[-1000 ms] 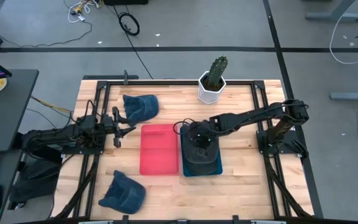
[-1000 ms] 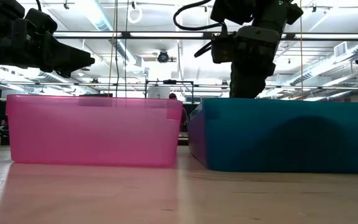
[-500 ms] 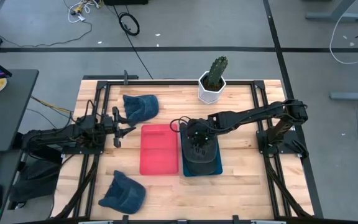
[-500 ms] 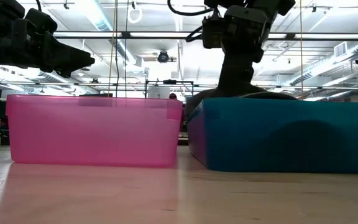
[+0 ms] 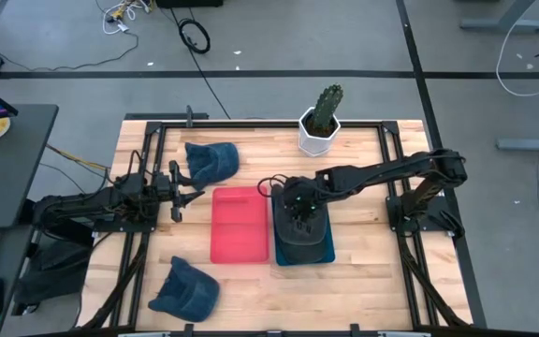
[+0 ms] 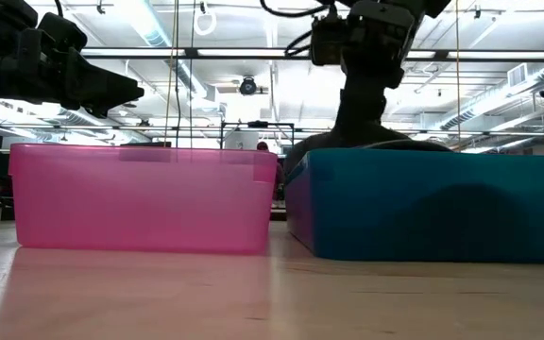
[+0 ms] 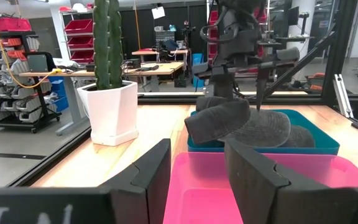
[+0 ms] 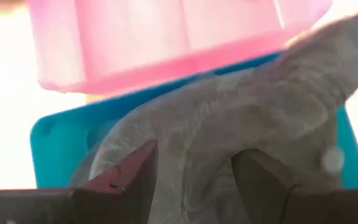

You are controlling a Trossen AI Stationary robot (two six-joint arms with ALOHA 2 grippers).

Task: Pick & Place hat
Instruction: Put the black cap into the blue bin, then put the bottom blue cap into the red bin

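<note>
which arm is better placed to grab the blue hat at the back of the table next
Left. Its hand hovers open right beside the dark blue fabric hat, while the right hand is over the teal plastic bin.

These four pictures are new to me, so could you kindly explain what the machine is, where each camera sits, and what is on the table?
Two dark robot arms work at a wooden table. One camera looks straight down, one sits at table-top height, and one rides on each wrist. On the table are a pink plastic bin, a teal plastic bin holding a dark grey hat, two blue hats and a potted cactus. The right gripper hangs over the teal bin, jaws open, holding nothing. The left gripper waits near the table's left edge, also open.
</note>
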